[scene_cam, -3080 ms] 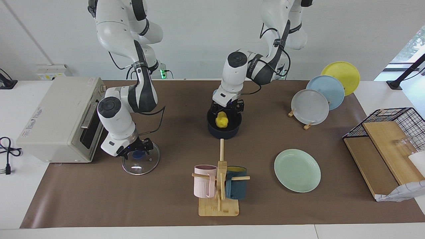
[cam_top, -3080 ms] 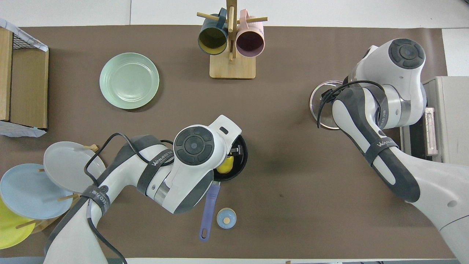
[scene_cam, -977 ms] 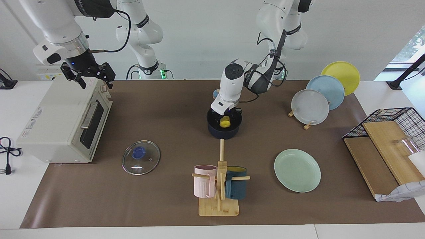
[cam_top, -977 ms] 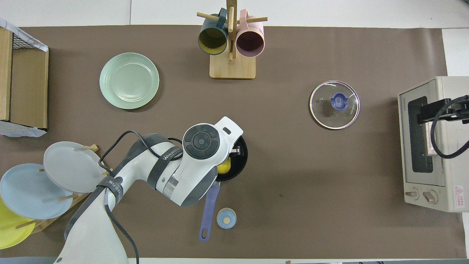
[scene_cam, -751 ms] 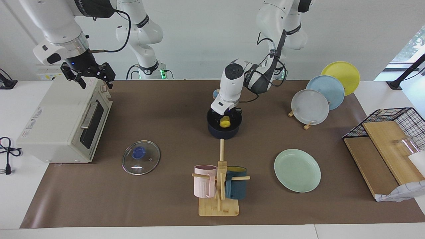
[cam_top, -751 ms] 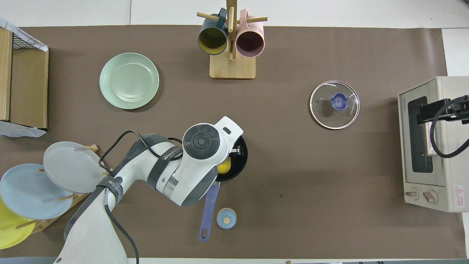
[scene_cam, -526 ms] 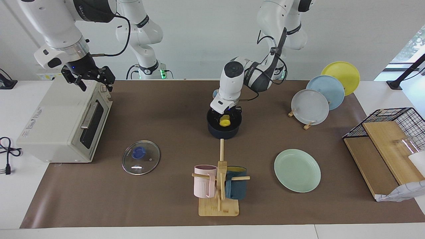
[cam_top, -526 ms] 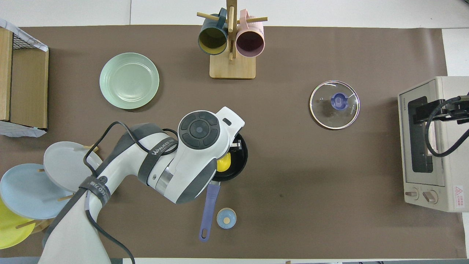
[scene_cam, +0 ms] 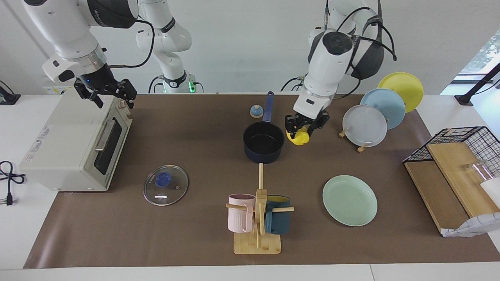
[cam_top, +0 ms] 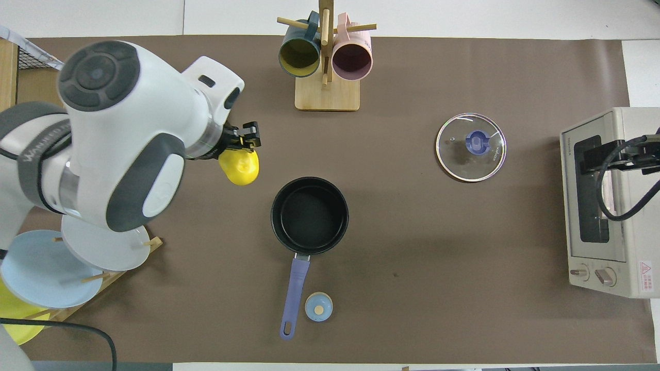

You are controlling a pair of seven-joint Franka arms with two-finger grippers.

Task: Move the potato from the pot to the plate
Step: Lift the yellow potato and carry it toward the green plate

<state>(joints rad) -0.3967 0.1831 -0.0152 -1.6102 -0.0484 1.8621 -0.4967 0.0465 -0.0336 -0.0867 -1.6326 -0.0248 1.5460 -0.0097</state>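
The left pincer (scene_cam: 301,132) pinches the yellow potato (scene_cam: 298,138), raised over the brown surface (scene_cam: 195,128) beside the empty navy pot (scene_cam: 263,145). The mint-green plate (scene_cam: 350,200) lies apart, bare. The right pincer (scene_cam: 104,93), fingers seemingly spread, waits over the toaster oven (scene_cam: 74,140).

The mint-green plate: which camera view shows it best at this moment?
The facing view: the whole plate lies bare on the brown mat, with the left gripper holding the potato up beside the pot. In the overhead view the left arm hides it.
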